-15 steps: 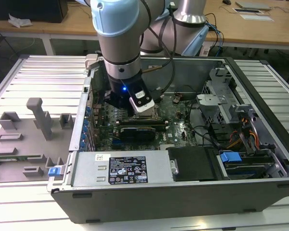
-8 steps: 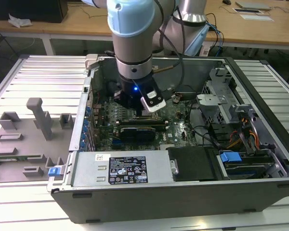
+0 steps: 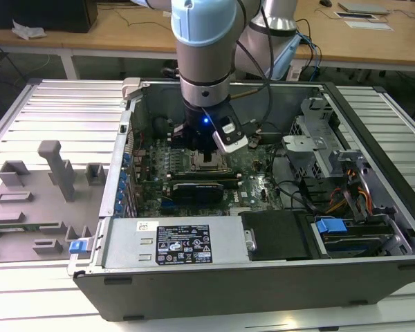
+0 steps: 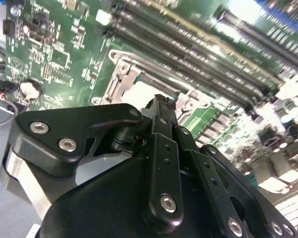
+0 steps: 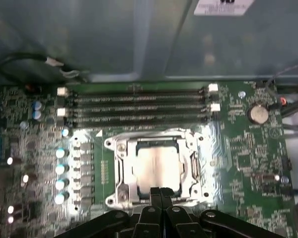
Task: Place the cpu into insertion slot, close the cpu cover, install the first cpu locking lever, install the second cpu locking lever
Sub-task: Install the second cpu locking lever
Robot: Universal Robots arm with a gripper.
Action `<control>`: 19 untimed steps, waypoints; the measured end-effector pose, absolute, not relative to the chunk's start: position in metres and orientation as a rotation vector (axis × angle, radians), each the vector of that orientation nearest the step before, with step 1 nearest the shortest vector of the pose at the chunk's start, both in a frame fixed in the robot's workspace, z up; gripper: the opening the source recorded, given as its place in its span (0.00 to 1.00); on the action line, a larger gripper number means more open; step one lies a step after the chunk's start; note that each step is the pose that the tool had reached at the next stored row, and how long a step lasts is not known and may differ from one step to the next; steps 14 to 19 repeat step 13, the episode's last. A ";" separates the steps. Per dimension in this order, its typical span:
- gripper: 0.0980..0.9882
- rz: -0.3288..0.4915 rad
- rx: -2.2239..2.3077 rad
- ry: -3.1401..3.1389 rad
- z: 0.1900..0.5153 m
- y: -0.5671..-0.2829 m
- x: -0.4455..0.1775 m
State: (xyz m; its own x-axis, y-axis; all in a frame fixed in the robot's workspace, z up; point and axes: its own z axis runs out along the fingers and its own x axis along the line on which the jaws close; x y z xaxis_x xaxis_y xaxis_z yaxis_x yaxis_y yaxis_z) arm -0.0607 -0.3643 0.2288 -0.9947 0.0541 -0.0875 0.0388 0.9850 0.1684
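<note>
The cpu (image 5: 156, 166) lies flat in the insertion slot (image 3: 209, 161), its pale metallic face showing through the window of the cpu cover (image 5: 123, 166). The silver cover is down over it. A thin wire locking lever (image 5: 139, 134) runs along the socket's far edge and shows as a rod (image 4: 139, 55) in the second wrist view. My gripper (image 5: 160, 191) is shut with its black fingers (image 4: 161, 129) pressed together and nothing seen between them. Its tip sits at the socket's near edge, just over the cover's rim. In the exterior view the arm stands straight above the motherboard.
Long memory slots (image 5: 134, 106) lie beyond the socket, with a coin battery (image 5: 257, 113) and a row of capacitors (image 5: 62, 168) to either side. A long black card (image 3: 200, 187), the power supply (image 3: 173, 242) and the drive cage (image 3: 318, 149) crowd the case. A grey fixture tray (image 3: 34, 200) lies outside.
</note>
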 end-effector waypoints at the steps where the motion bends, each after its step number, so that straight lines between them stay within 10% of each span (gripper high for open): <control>1: 0.01 0.251 0.071 3.039 0.229 -0.361 -0.060; 19: 0.01 0.205 0.069 3.043 0.229 -0.349 -0.059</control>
